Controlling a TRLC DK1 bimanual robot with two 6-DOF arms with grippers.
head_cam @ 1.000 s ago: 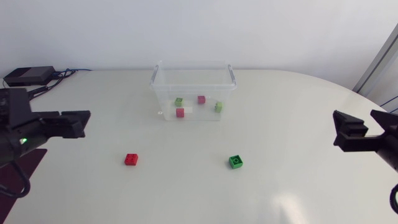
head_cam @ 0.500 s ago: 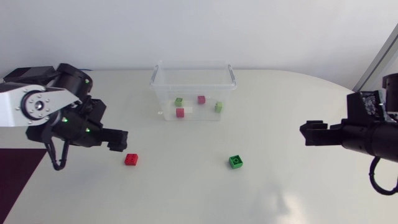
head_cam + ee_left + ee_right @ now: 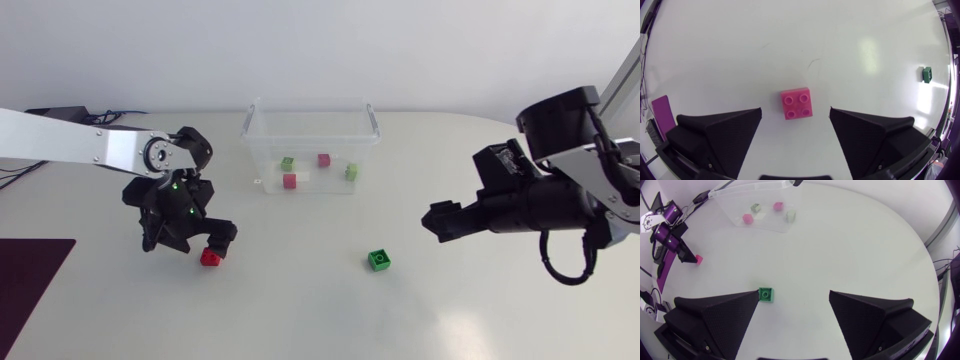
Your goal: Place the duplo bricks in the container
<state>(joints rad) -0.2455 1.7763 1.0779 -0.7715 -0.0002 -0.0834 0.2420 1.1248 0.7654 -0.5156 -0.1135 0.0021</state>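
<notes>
Lying on table (image 3: 300, 310) near container (image 3: 372, 118): red brick (image 3: 797, 103), between spread, non-touching fingers of left gripper (image 3: 795, 112). Green brick (image 3: 379, 260) well apart, ahead of right gripper (image 3: 794, 293), fingers likewise spread. Four bricks inside container.

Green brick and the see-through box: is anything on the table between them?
No. The head view shows only bare white table between the green brick and the box.

A see-through plastic box (image 3: 256, 130) stands at the back of the white table (image 3: 300, 310). Inside it lie two light green bricks (image 3: 287, 163) and two pinkish-red bricks (image 3: 290, 181). A small red square brick (image 3: 210, 257) and a dark green square brick (image 3: 379, 260) lie flat in front of the box, the red one knobs up, the green one upside down, well apart.
</notes>
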